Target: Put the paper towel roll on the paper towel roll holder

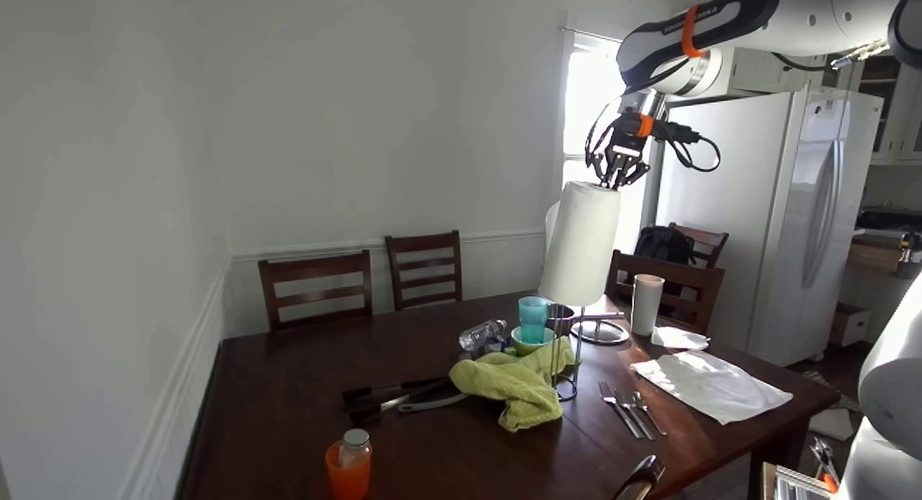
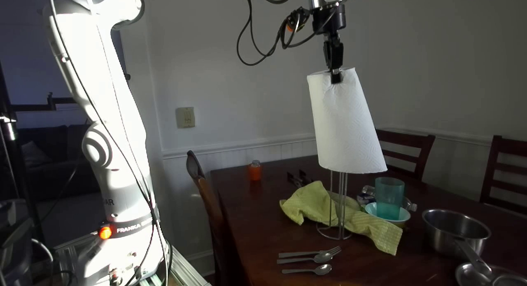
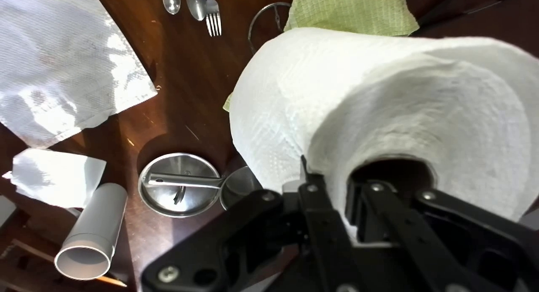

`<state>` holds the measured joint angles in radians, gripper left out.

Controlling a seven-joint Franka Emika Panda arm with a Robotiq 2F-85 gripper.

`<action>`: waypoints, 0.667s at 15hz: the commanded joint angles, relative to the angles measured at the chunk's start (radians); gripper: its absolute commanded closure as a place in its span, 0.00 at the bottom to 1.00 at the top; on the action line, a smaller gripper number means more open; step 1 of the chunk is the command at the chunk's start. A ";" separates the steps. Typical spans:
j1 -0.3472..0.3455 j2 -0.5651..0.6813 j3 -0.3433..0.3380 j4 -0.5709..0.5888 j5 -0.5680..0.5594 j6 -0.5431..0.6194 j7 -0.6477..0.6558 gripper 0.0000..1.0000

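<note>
Evidently, the black two-fingered gripper (image 3: pixel 330 187) is pinching the top rim of the tall white paper towel roll (image 2: pixel 346 125), one finger (image 3: pixel 354 203) being inside, and the roll is hanging tilted over the thin metal wire holder (image 2: pixel 342 203); from here I am not seeing whether the uprights are entering its core. Because of this lean, I am fearing that, on lowering, the paper may be catching a wire and tipping the holder, or this one-sided pinch may be slipping.
</note>
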<state>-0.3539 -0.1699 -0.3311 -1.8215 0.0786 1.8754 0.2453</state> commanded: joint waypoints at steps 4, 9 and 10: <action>0.003 0.057 -0.013 0.007 0.024 0.009 -0.021 0.56; 0.002 0.066 -0.014 0.008 0.032 0.018 -0.024 0.28; 0.002 0.066 -0.014 0.008 0.034 0.018 -0.025 0.20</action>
<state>-0.3536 -0.1088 -0.3318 -1.8228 0.0787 1.8861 0.2437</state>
